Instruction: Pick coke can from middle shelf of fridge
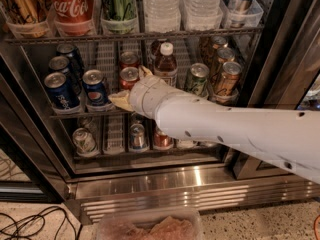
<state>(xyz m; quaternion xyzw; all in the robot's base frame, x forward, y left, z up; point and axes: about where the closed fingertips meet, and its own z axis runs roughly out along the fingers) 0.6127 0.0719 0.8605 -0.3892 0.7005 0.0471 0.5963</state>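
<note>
The coke can (pixel 128 77) stands upright near the front of the middle shelf (pixel 80 114) in the fridge (pixel 165 184). A second red can (pixel 129 59) stands right behind it. My gripper (pixel 131 85) reaches into the shelf from the right on a white arm. Its tan fingers are spread: one fingertip (pixel 119 99) is low and left of the can, and the other fingertip (pixel 145 71) is up and right of it. The can sits between them, and its lower part is hidden by the wrist.
Blue Pepsi cans (pixel 94 87) stand left of the coke can. A brown bottle (pixel 165 64), a green can (pixel 197 78) and bronze cans (pixel 227 79) stand to its right. A bigger Coca-Cola can (pixel 72 6) sits in bins above. Cables (pixel 30 224) lie on the floor.
</note>
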